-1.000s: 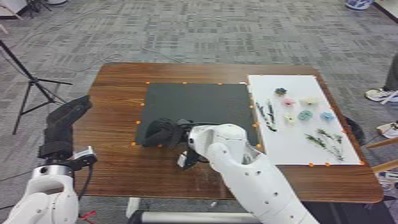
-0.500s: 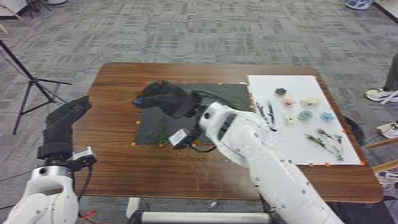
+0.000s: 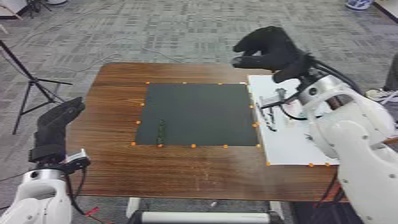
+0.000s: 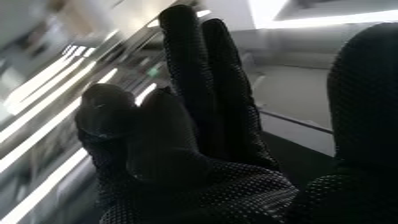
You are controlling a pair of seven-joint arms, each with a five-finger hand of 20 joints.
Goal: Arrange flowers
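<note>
My right hand [image 3: 271,52] is raised over the far right part of the table, above the top of the white board, open and holding nothing. In the right wrist view that hand [image 4: 209,182] has its thumb apart from the fingers. One green sprig [image 3: 161,133] lies upright on the lower left of the dark mat [image 3: 200,107]. Dark stems [image 3: 267,116] lie along the left side of the white board [image 3: 289,147]; my right arm covers the flowers farther right. My left hand [image 3: 60,117] rests off the table's left edge, fingers half bent.
The brown table [image 3: 169,172] extends in front of the mat, and orange markers [image 3: 194,146] line the mat and board edges. A black tripod [image 3: 33,80] stands at the left. A person's shoes are on the floor at the right.
My right hand has swung up and right from the mat to above the white board, uncovering the green sprig on the mat. My left hand has shifted slightly left.
</note>
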